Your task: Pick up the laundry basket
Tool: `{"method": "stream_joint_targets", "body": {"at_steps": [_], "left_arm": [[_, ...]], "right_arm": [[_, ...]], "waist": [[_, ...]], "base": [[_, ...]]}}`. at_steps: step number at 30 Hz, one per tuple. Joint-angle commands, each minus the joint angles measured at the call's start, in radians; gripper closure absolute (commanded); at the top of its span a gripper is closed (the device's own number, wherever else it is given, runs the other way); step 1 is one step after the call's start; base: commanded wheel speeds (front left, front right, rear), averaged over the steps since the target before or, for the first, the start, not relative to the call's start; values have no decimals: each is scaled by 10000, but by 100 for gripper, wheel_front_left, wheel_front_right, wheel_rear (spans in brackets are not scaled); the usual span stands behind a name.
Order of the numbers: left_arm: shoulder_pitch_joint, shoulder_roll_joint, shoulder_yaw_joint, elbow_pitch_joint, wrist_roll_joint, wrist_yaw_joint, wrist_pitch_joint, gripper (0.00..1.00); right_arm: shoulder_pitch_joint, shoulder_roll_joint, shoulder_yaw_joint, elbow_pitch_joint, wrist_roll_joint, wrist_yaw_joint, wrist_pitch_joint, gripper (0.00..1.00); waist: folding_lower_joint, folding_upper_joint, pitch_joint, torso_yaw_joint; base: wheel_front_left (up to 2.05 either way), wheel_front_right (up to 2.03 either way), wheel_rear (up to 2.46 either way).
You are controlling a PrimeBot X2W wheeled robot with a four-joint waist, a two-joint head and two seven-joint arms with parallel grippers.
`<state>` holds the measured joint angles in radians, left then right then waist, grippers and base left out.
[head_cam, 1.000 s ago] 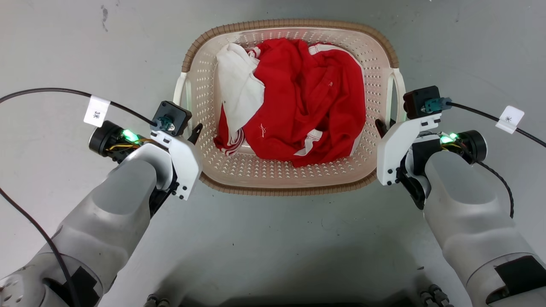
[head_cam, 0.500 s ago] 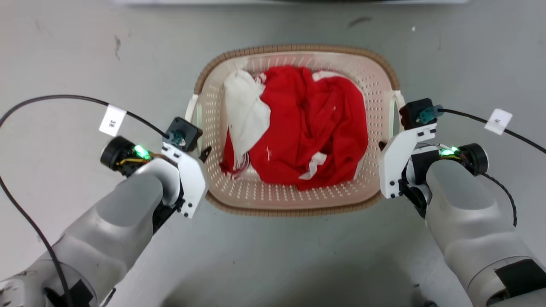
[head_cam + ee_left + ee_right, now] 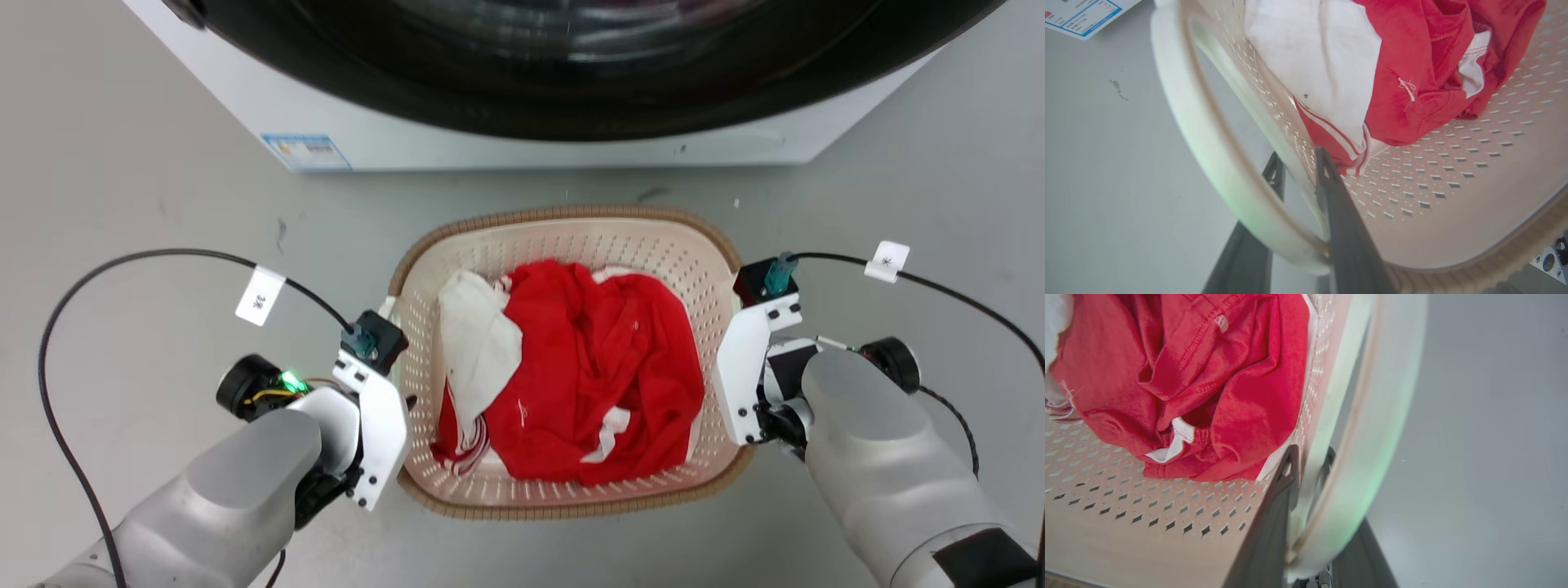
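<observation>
The laundry basket lies mid-view on or over the grey floor; whether they touch cannot be told. A red garment and a white cloth are heaped inside. At its 9 o'clock the left gripper has its fingers clenched on the side wall by the white handle, one finger inside, one outside. At 3 o'clock the right gripper grasps the opposite wall likewise. A washer stands near at 12 o'clock, apart from the rim.
</observation>
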<state>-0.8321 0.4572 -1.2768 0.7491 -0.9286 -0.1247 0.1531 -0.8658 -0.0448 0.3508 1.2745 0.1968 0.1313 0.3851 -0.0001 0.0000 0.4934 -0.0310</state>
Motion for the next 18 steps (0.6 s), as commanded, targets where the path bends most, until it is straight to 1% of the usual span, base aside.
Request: {"method": "stream_joint_targets", "body": {"at_steps": [1,9,18], "left_arm": [[134,83,-66,-149,61,-97,57,100],[924,315,-71,-673,-225,-100,749,100],[1579,616,-69,-1355,-515,-111,1548,100]], "right_arm": [[158,-99,119,18,-32,-10,135,100],[784,-99,740,-364,699,-8,1032,100],[1286,-93,1398,-652,1417,-7,1965,100]], "waist": [[1,0,-859,-21],[1,0,-2503,-92],[1,0,-3601,-249]], "base": [[0,0,0],[0,0,0],[0,0,0]]}}
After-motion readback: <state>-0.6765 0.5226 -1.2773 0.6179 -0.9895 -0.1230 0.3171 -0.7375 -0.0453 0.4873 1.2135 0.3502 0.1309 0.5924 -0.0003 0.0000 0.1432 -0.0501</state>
